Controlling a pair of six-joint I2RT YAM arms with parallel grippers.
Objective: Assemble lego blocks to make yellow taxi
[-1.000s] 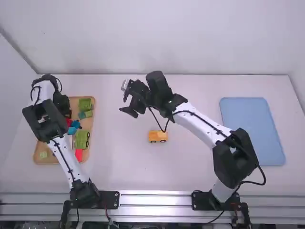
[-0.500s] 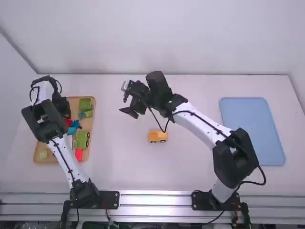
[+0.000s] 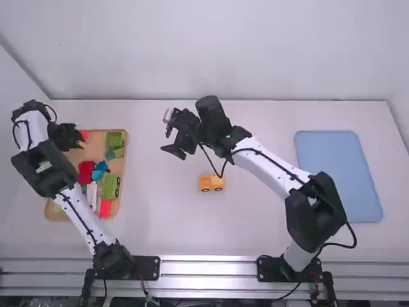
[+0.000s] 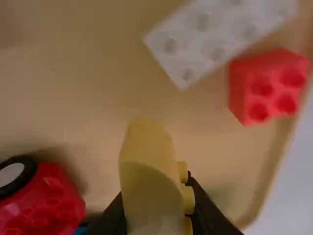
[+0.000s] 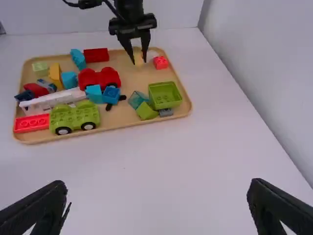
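Left gripper (image 5: 139,61), upper left of the high view, over the wooden tray (image 3: 94,146): fingers closed down to the width of a yellow block (image 4: 149,191), gripped between them. Studs point to the right of the left wrist frame; the face toward the camera is rounded. Clearance above the tray: cannot tell.

Right gripper (image 5: 159,186): fingers spread wide, nothing between them. The yellow wheeled taxi body (image 3: 211,183) sits on the table, just right of centre in the high view.

Handling, judged: block light, rigid hard plastic, not fragile. Best held by opposite flat sides, low enough to leave the joining face free. The rounded face (smooth, probably slick) would be a poor hold; an off-centre squeeze could make it twist.
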